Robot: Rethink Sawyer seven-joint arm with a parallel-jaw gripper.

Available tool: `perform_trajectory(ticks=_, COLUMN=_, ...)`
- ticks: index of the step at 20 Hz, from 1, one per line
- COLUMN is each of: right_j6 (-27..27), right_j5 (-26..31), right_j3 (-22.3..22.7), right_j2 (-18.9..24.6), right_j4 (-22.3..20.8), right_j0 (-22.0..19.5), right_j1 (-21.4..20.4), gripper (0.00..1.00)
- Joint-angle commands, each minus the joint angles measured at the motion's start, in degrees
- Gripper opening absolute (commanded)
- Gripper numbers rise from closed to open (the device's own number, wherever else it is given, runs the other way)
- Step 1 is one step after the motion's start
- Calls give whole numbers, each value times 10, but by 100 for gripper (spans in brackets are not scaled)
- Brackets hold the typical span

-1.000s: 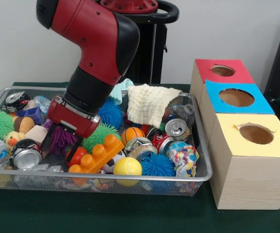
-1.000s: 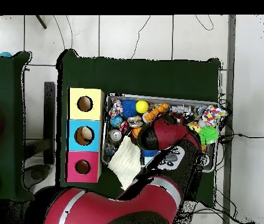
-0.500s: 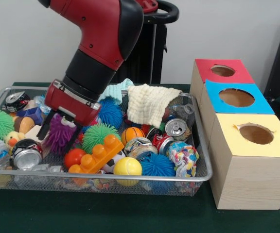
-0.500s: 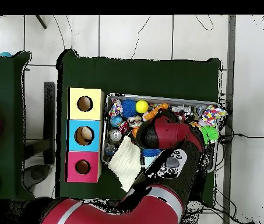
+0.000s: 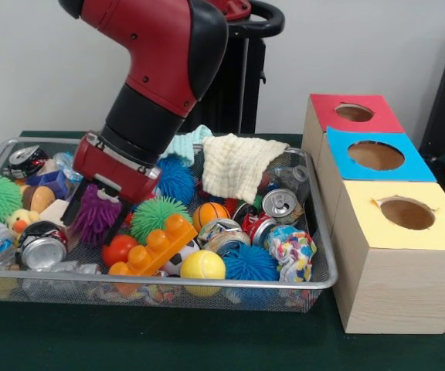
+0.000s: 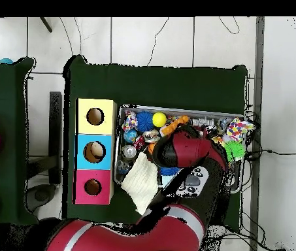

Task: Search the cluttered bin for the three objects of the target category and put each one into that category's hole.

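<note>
Not gripped: purple spiky ball [image 5: 95,215] between tool [image 5: 93,218] fingers.

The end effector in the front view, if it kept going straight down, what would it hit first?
The end effector has its open fingers around a purple spiky ball; going down, it probably hits that ball first, though depth is unclear.

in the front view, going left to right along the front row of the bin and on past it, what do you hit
Crushed can → orange block → yellow ball → blue spiky ball → multicoloured crumpled ball → yellow-topped box.
</note>
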Motion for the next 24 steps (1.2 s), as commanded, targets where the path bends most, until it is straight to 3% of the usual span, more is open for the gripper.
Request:
perform_trajectory(ticks=1, right_j6=20, right_j5=64, right_j3=-9, right_j2=56, right_j4=-17, right_j0=-26, right_j1=55, gripper=100)
perform_trajectory(ticks=5, right_j6=23, right_j5=62, right_j3=-18, right_j2=36, right_j4=-18, right_j0=-26, right_j1=75, gripper=100)
perform_trajectory(ticks=24, right_j6=2, right_j5=88, right_j3=-14, right_j2=8, right_j4=-48, right_j0=-39, right_j1=51, gripper=100)
